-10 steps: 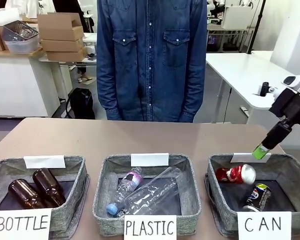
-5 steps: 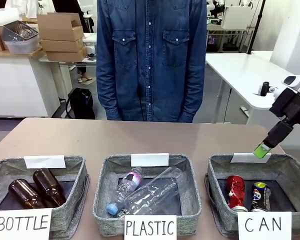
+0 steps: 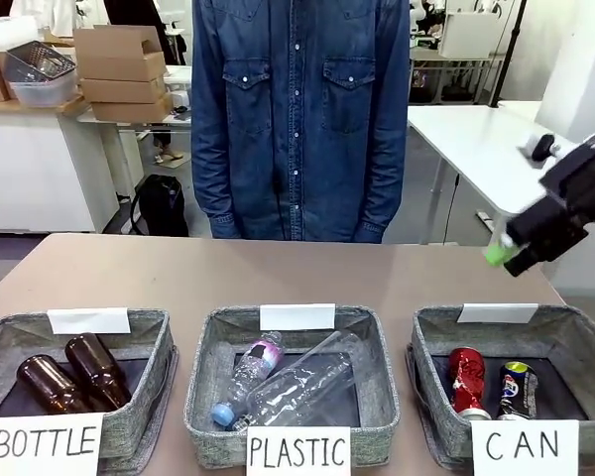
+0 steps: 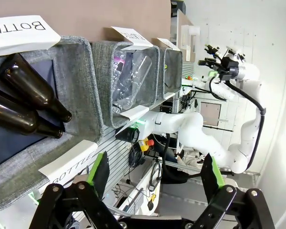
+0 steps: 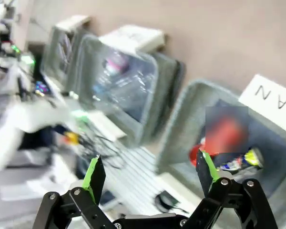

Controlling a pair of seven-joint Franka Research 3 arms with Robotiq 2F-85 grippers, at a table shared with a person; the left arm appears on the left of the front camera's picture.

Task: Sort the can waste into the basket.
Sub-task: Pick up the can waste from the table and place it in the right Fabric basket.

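Two cans lie side by side in the grey basket point(image 3: 421, 342) signed "CAN" at the front right: a dented red can point(image 3: 467, 381) and a dark can point(image 3: 517, 389) with coloured print. My right gripper point(image 3: 508, 254) hangs open and empty well above the basket's far rim, tilted toward the table's right edge. In the blurred right wrist view the red can point(image 5: 219, 138) and dark can point(image 5: 238, 161) show in the basket point(image 5: 181, 124) beyond the open right gripper point(image 5: 150, 175). My left gripper point(image 4: 155, 174) is open and empty beside the "BOTTLE" basket.
The middle "PLASTIC" basket point(image 3: 203, 397) holds clear plastic bottles point(image 3: 297, 382). The left "BOTTLE" basket point(image 3: 149, 382) holds two brown glass bottles point(image 3: 69, 372). A person in a denim shirt point(image 3: 299, 119) stands at the table's far side. Bare tabletop lies behind the baskets.
The red can dropped from a slanted spot at the basket's back and came to rest beside the dark can. My right gripper opened and rose up away from the basket.
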